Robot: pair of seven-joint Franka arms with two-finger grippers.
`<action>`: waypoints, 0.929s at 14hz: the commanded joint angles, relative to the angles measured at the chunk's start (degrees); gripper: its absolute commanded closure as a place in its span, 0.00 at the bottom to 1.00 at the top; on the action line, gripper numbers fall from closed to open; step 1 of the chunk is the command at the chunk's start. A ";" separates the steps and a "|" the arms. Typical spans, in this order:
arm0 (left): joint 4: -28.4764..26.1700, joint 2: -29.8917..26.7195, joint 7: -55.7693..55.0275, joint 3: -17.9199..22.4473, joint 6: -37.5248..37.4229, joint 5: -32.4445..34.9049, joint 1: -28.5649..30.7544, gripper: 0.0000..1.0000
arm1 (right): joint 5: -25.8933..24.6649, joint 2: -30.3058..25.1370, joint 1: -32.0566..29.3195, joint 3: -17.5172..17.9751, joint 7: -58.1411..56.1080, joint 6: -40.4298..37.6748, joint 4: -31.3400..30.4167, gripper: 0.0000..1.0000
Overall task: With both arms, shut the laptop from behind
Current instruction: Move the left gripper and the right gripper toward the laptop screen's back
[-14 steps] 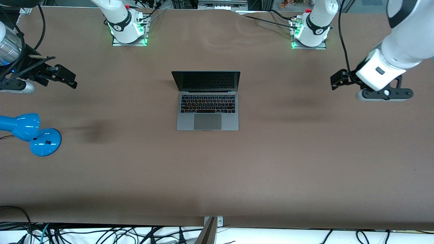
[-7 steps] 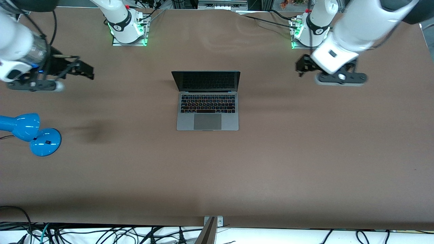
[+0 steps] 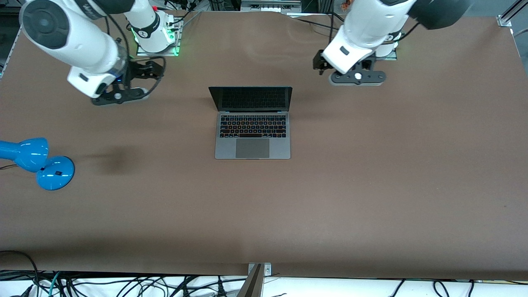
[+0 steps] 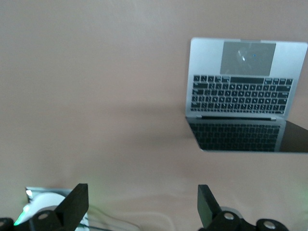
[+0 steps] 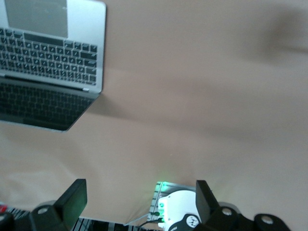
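Observation:
The laptop (image 3: 252, 123) stands open in the middle of the brown table, its dark screen upright and facing the front camera. My left gripper (image 3: 318, 65) is open and empty, in the air over bare table between the laptop and the left arm's base. My right gripper (image 3: 156, 70) is open and empty, over bare table between the laptop and the right arm's base. The left wrist view shows the laptop (image 4: 240, 91) off to one side of the open left gripper (image 4: 142, 202). The right wrist view shows the laptop (image 5: 48, 53) off to one side of the open right gripper (image 5: 139, 198).
A blue desk lamp (image 3: 37, 161) lies at the right arm's end of the table. The two arm bases (image 3: 156, 37) (image 3: 377, 45) stand along the table edge farthest from the front camera, with cables. The right arm's base (image 5: 185, 211) shows between the right fingers.
Both arms have swung in from the table's ends toward the laptop and toward their bases. The laptop has not moved. Both grippers stay open.

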 commanded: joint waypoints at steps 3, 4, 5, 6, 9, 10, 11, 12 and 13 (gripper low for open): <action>0.22 4.70 -9.06 -7.45 0.44 -1.06 -0.80 0.00 | 2.10 -3.90 -0.49 6.60 7.30 5.95 -8.34 0.00; 0.22 6.19 -11.16 -8.51 2.18 -1.06 -0.97 0.00 | 2.19 -3.98 -0.49 9.24 10.73 7.35 -9.65 0.00; 0.13 7.60 -13.19 -9.39 3.24 -1.06 -1.41 0.00 | 2.19 -4.07 -0.49 11.35 14.24 10.23 -11.49 0.00; -0.31 8.74 -14.69 -9.75 4.56 -1.06 -1.93 0.00 | 2.19 -4.25 -0.49 14.24 17.59 13.57 -13.51 0.00; -6.44 9.54 -16.28 -9.75 13.07 -1.06 -3.26 0.00 | 2.45 -3.29 -0.49 20.24 23.33 20.71 -17.74 0.67; -8.47 9.54 -16.28 -9.84 15.45 -1.15 -3.26 0.04 | 4.11 -2.50 -0.49 20.68 23.25 20.72 -17.75 1.00; -9.62 9.72 -16.28 -10.01 17.21 -1.15 -3.26 0.15 | 5.34 -1.80 -0.49 20.86 22.90 20.55 -17.75 1.00; -10.67 9.72 -15.59 -10.19 18.10 -1.15 -3.17 0.33 | 5.53 -1.35 -0.49 21.04 22.63 20.46 -17.66 1.00; -11.12 9.72 -15.41 -10.19 18.37 -1.15 -3.08 0.55 | 5.53 -1.00 -0.40 21.48 22.28 20.37 -17.66 1.00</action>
